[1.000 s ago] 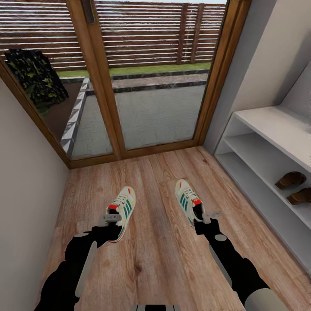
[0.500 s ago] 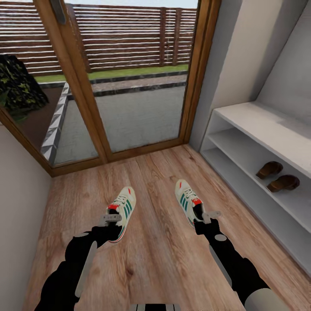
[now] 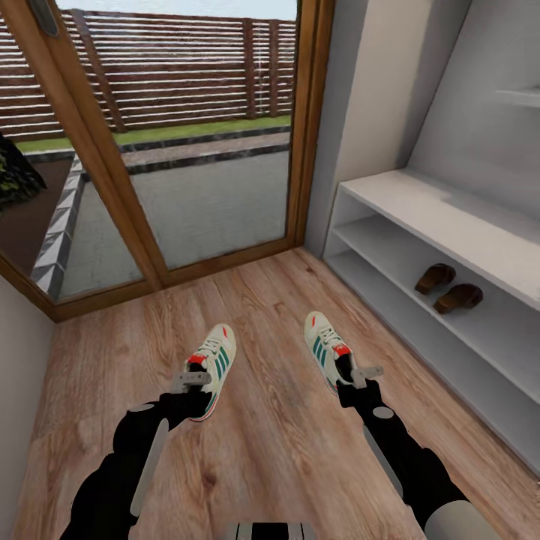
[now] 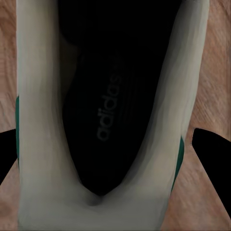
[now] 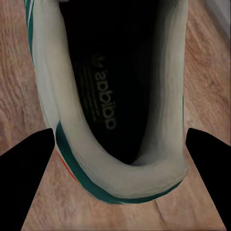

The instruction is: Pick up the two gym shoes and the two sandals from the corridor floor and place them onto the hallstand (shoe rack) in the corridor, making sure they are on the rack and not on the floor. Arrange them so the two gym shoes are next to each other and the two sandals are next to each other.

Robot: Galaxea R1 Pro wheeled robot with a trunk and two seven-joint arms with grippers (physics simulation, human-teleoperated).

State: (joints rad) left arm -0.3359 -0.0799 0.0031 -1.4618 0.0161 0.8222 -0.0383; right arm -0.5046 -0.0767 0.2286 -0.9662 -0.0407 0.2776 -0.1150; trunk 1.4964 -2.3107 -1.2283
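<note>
Reaching forward, both arms' fingers (image 3: 196, 381) (image 3: 361, 375) stay clamped on the gym shoes (image 3: 215, 360) (image 3: 327, 349).

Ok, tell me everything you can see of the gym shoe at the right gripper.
The right gym shoe is a cream lace-up sneaker with teal-green side stripes, white laces and red-orange accents at tongue and heel. Its toe points toward the glass door. The right gripper sits at its heel, fingers flanking the collar. The right wrist view looks into its dark insole with an adidas logo, wood floor below.
</note>
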